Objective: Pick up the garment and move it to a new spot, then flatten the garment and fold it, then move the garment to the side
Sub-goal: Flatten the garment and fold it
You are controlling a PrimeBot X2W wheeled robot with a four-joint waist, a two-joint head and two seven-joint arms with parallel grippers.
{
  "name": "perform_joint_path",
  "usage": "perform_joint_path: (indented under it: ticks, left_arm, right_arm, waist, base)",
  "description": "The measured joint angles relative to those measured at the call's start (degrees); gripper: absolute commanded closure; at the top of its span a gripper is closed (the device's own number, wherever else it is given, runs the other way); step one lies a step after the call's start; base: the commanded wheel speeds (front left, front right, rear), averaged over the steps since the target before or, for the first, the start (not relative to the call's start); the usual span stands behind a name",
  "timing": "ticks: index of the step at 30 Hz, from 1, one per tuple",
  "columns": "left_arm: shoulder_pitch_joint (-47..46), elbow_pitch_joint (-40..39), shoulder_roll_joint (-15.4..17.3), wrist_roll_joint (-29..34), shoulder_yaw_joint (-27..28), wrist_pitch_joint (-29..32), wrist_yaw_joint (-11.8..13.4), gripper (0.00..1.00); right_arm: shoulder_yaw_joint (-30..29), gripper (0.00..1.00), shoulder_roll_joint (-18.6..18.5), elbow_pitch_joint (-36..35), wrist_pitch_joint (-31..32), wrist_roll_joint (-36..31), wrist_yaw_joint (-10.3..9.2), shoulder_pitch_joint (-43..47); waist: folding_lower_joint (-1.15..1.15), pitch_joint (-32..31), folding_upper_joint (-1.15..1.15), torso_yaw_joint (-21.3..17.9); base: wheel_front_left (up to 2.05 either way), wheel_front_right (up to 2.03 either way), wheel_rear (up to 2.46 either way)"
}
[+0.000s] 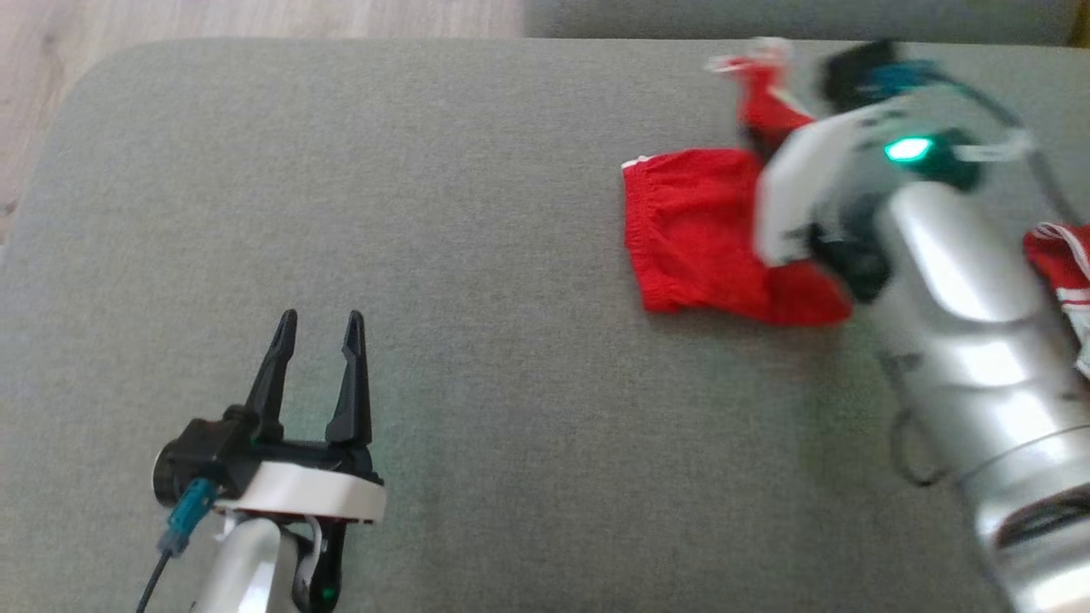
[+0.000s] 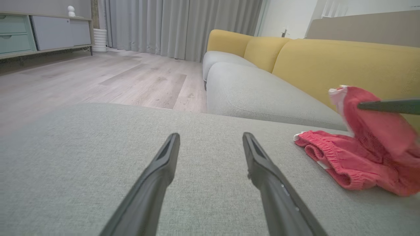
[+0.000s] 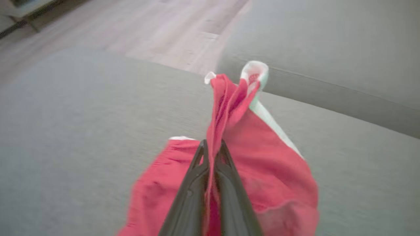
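Right claw [image 3: 212,149] was clamped on a thin fold of red shorts [image 3: 272,177]; the bulk below it could drag that fold free.

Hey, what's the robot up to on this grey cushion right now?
The robot's right end effector is shut on a bunch of the red shorts, holding one part up while the rest lies on the grey cushion. The left end effector is open over bare cushion, apart from the shorts. The shorts are crumpled, not yet flattened or folded.
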Motion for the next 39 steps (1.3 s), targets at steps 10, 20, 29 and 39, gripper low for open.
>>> perform_joint_path:
  ticks: [10, 20, 29, 39]
  left_arm:
    - [-0.1, 0.5, 0.0, -0.6, -1.1, 0.0, 0.0, 0.0]
    - [0.8, 0.3, 0.1, -0.6, 1.0, 0.0, 0.0, 0.0]
    - [2.9, -0.6, 0.2, -0.6, 1.3, 0.0, 0.1, 0.0]
    - [0.8, -0.2, 0.3, -0.5, 0.3, 0.0, 0.0, 0.0]
  right_arm:
    - [0.0, 0.0, 5.4, -5.0, 4.8, -0.2, -0.01, 7.8]
    - [-7.8, 0.0, -0.2, -20.7, -4.5, -1.0, 0.0, 12.6]
    - [-17.4, 0.0, -5.6, -22.2, -4.6, -8.2, -0.01, 26.6]
    - [-10.9, 1.0, -2.9, -18.1, -5.6, -12.3, -0.01, 22.0]
  waist:
    - [0.0, 0.6, 0.0, 3.1]
    - [0.0, -1.6, 0.0, -0.1]
    - [0.0, -2.3, 0.0, -2.8]
    - [0.01, 0.3, 0.0, -0.5]
  base:
    - [0.0, 0.0, 0.0]
    - [0.0, 0.0, 0.0]
    - [0.0, 0.0, 0.0]
    - [0.0, 0.0, 0.0]
